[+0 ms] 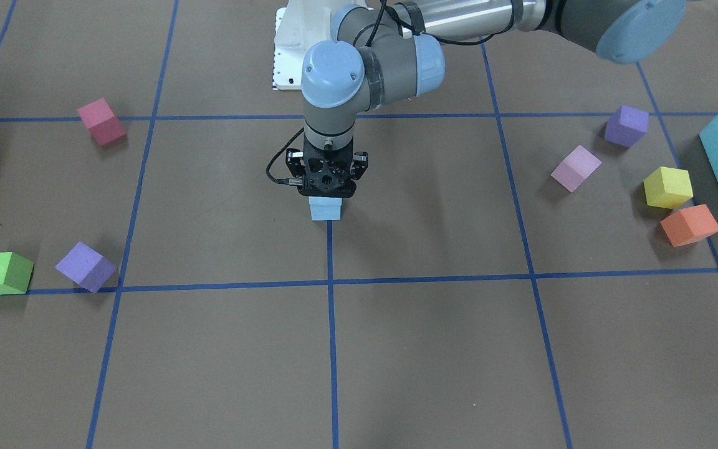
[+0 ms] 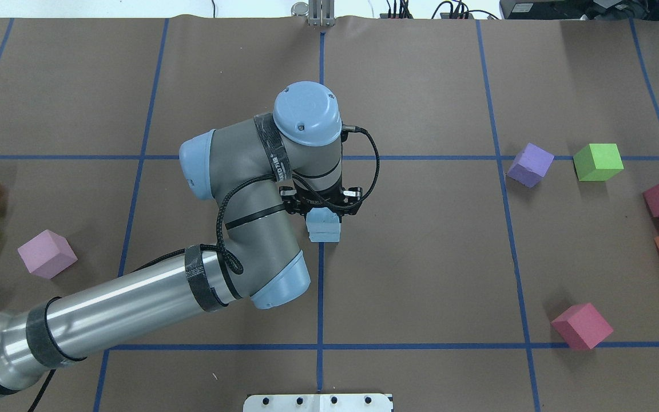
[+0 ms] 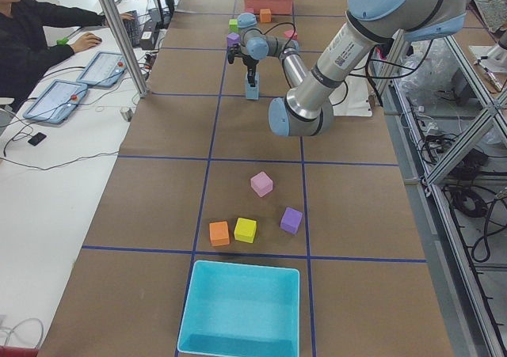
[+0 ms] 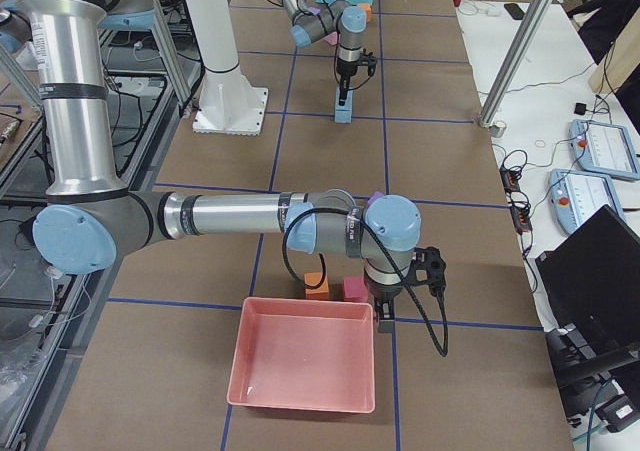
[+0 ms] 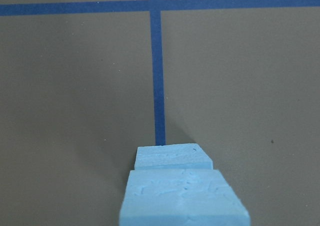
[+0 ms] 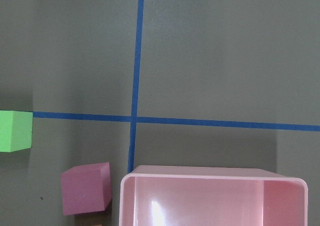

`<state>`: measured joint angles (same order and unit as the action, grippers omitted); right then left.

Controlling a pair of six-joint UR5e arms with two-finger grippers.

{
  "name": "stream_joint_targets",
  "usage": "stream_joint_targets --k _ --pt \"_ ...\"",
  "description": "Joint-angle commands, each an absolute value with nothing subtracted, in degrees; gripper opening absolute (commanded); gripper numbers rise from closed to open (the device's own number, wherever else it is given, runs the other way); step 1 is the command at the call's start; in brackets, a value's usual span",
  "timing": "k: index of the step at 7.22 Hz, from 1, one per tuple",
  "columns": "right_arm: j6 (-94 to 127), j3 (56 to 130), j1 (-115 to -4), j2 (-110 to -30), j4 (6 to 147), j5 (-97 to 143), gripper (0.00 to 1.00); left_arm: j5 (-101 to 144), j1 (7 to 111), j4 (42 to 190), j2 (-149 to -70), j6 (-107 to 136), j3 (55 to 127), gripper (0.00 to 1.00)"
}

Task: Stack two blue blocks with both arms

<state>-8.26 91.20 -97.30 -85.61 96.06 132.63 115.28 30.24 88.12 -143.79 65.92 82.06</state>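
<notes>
Blue blocks (image 2: 324,228), one atop another

Left arm (image 2: 129,300): you have a polished silver tube, grey joint housings, and round light-blue caps (image 2: 306,111) with small dark screws. Black tape bands (image 2: 272,151), one carrying white lettering too small to read. Black cable (image 2: 376,160) loops to the black left gripper (image 1: 326,194). Right arm (image 4: 230,214): you see the same silver, grey and light blue, black cable.
</notes>
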Motion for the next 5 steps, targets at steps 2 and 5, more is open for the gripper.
stream_joint_targets --k 2,5 --pt "-8.3 91.1 -97.3 -85.6 96.1 132.6 1.0 115.2 30.1 88.2 -143.8 65.8 81.7 0.58" --pt "-8.3 91.1 -97.3 -85.6 96.1 132.6 1.0 115.2 30.1 88.2 -144.0 65.8 81.7 0.65"
